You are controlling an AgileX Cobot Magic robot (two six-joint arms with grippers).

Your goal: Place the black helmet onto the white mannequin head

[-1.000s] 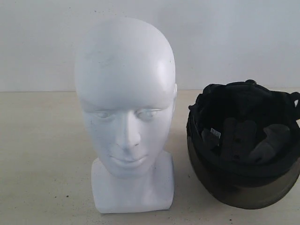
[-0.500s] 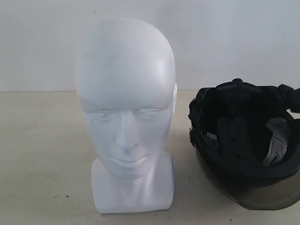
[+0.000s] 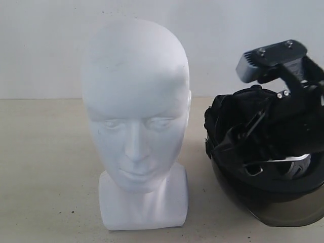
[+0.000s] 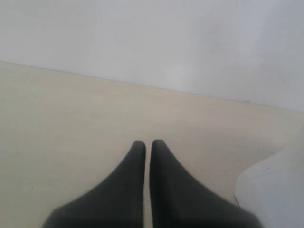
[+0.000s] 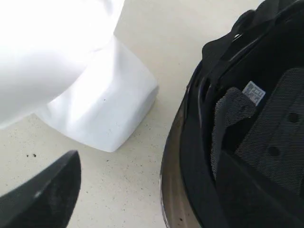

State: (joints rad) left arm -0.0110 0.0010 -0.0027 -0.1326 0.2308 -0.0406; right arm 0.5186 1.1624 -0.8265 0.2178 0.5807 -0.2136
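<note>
Black helmet (image 3: 238, 187), one, lies opening-up on the table (image 3: 45, 167) right of the one white mannequin head (image 3: 135, 116), its rim between the right gripper's (image 5: 147, 160) spread fingers, while the left gripper's (image 4: 144, 145) fingers are pressed together.

Mostly matte black. On the right arm (image 3: 298, 111), a boxy dark grey housing (image 3: 273, 58) with small silver screws (image 3: 260, 50) on top. On the left gripper (image 4: 147, 142), two smooth fingers (image 4: 118, 194), broad-based, tapering to blunt rounded tips.

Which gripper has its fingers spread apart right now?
The right gripper: its fingers stand wide apart at the black helmet rim. The left gripper has fingers nearly touching, over the table.
</note>
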